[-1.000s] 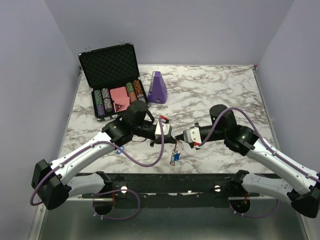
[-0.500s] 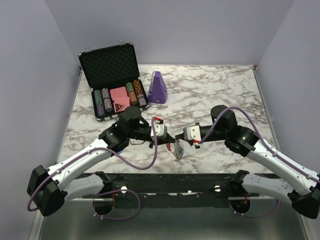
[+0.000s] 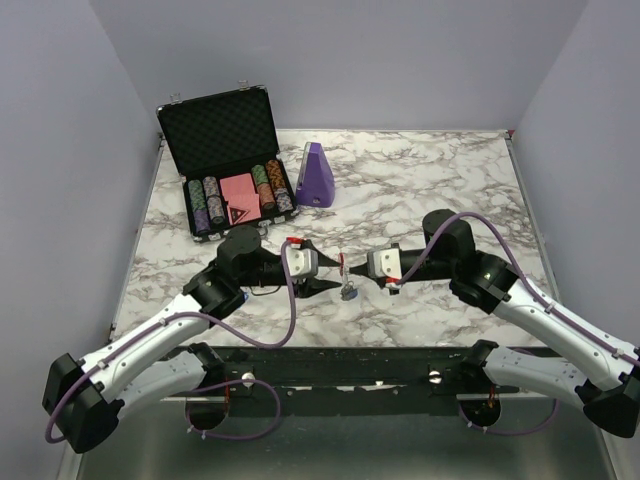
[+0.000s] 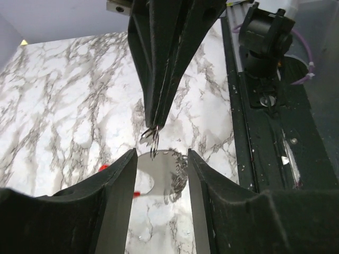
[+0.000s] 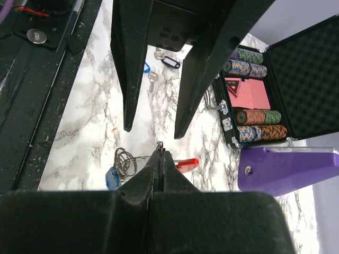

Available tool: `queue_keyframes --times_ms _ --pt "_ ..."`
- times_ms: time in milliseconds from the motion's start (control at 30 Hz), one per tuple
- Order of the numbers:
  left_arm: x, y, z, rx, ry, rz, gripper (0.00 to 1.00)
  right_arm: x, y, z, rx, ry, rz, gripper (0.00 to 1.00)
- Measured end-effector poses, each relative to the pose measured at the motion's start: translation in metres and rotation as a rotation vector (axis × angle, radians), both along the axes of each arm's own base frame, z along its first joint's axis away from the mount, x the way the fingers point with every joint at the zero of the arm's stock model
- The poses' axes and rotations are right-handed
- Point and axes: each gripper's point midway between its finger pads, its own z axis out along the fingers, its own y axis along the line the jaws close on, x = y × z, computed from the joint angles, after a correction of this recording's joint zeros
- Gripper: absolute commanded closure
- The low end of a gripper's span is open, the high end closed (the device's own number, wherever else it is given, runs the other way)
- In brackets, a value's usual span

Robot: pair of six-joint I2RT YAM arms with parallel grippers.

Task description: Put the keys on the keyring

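Top view: the right gripper (image 3: pixel 351 270) reaches toward 9 o'clock with its jaws pressed together on the upper end of the keyring (image 3: pixel 346 281). The keyring hangs from the tips above the marble table (image 3: pixel 430 180). Its long axis runs from 12 to 6 o'clock in the picture, with a blue tag (image 3: pixel 347 294) at the 6 o'clock end. The left gripper (image 3: pixel 331 281) sits just beside the keyring at its 9 o'clock, partly open and holding nothing. A chip case (image 3: pixel 220 125) and a purple block (image 3: pixel 316 175) stand well apart, toward 11 and 12 o'clock.

Left wrist view: the left arm's two fingers (image 4: pixel 114 201) rise from the bottom edge with a clear gap between them. The right gripper comes down from 12 o'clock, its tips closed on thin wire loops (image 4: pixel 151 138). Directly at 6 o'clock of those tips, a flat silvery key (image 4: pixel 158 177) with a bit of coil shows in the gap between the left fingers. It cannot be told whether it touches them.

Right wrist view: the right arm's fingers (image 5: pixel 159 180) meet in a tight seam, with a small wire loop pinched at the tip. The left gripper's fingers enter from 12 o'clock, spread and empty, with their tips near the pinch. Wire coils (image 5: pixel 124 157) hang at 8 o'clock of the tip, and the red arc (image 5: pixel 186 164) shows at 4 o'clock. Two loose keys (image 5: pixel 151 80) lie on the marble toward 12 o'clock.
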Motion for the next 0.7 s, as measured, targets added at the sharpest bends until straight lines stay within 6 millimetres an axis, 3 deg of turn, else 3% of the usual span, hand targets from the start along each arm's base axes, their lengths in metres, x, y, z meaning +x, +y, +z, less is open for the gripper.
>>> queue_keyframes --times_ms 200,300,433,700 --pt "0.011 0.01 -0.008 -0.013 0.007 0.108 0.49 0.0 0.0 0.0 0.0 0.0 -0.002 1.0" --pt "0.016 0.011 -0.014 -0.016 0.019 0.144 0.55 0.0 0.0 0.0 0.0 0.0 -0.002 1.0" --pt "0.021 0.008 -0.015 -0.037 0.029 0.156 0.63 0.0 0.0 0.0 0.0 0.0 -0.002 1.0" --pt "0.02 -0.001 -0.012 -0.068 0.054 0.117 0.68 0.001 0.0 0.0 -0.001 0.0 -0.005 1.0"
